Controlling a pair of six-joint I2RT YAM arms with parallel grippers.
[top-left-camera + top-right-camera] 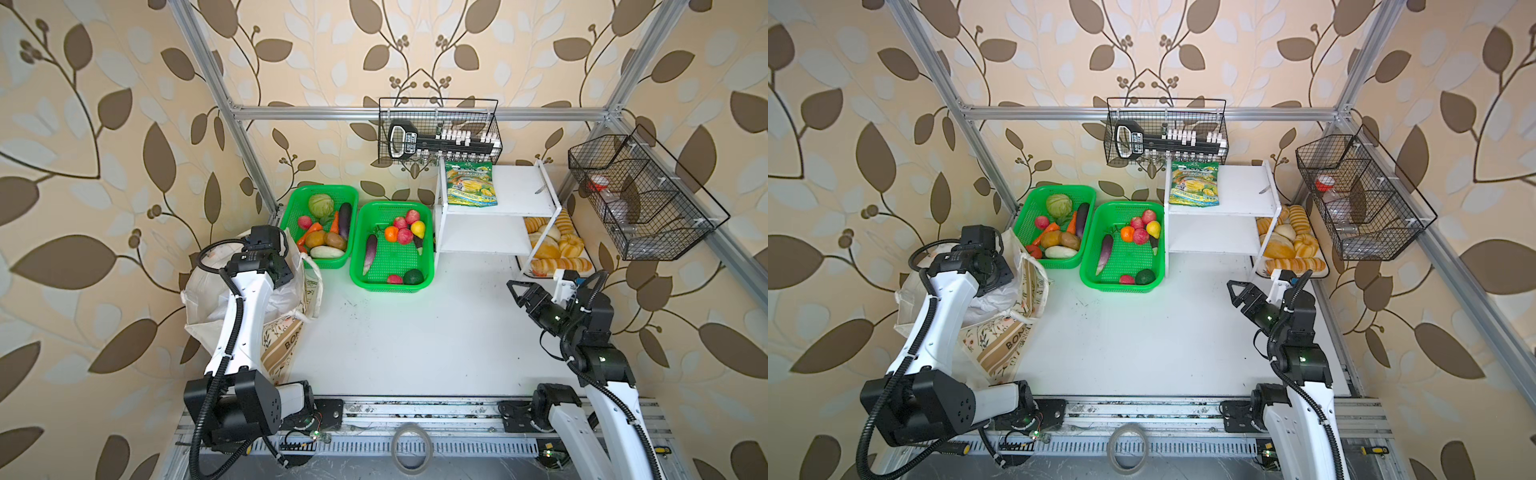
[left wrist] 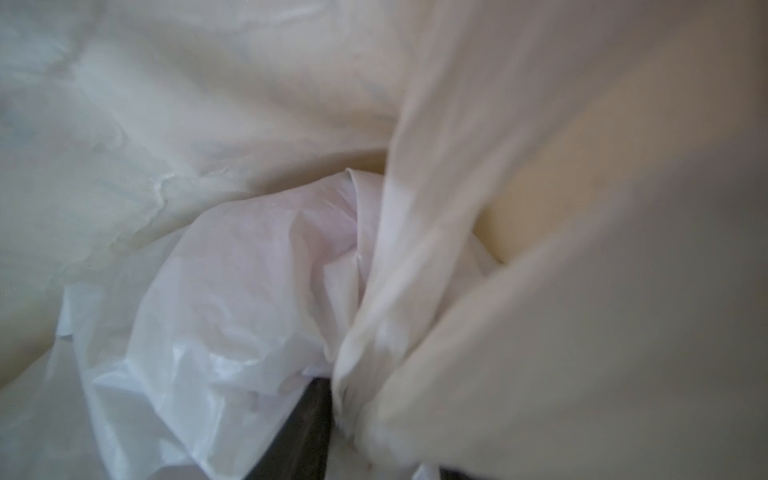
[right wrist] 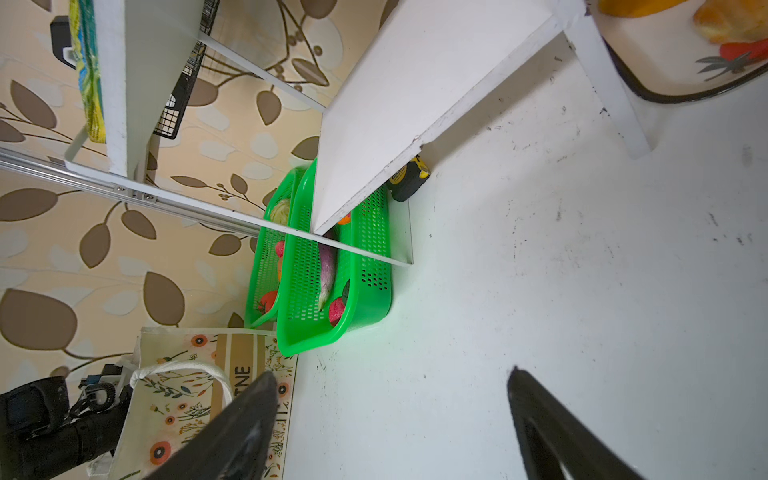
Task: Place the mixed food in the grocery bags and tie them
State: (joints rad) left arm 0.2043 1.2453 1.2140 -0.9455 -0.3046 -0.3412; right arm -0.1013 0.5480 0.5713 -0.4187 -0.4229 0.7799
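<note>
The cream cloth tote [image 1: 286,345] [image 1: 1000,345] [image 3: 183,374] stands at the table's left side. The thin white plastic bag [image 1: 992,301] [image 2: 216,332] is crumpled inside it. My left arm reaches down into the tote, and its gripper is hidden in both top views. In the left wrist view one dark finger [image 2: 307,424] shows beside a blurred pale strip of bag; the jaws' state is unclear. What lies in the bags is hidden. Red fruits [image 1: 405,235] and a yellow pear-shaped fruit [image 1: 418,228] lie in a green basket. My right gripper [image 1: 514,294] [image 1: 1234,294] [image 3: 392,374] hangs open and empty over the table's right side.
Two green mesh baskets [image 1: 361,232] [image 1: 291,216] of toy produce sit at the back left. A white shelf [image 1: 519,187] holds a green-yellow snack pouch [image 1: 471,183], with a bread tray [image 1: 552,249] beside it. Wire baskets [image 1: 640,199] hang on the frame. A tape measure [image 3: 407,178] lies under the shelf.
</note>
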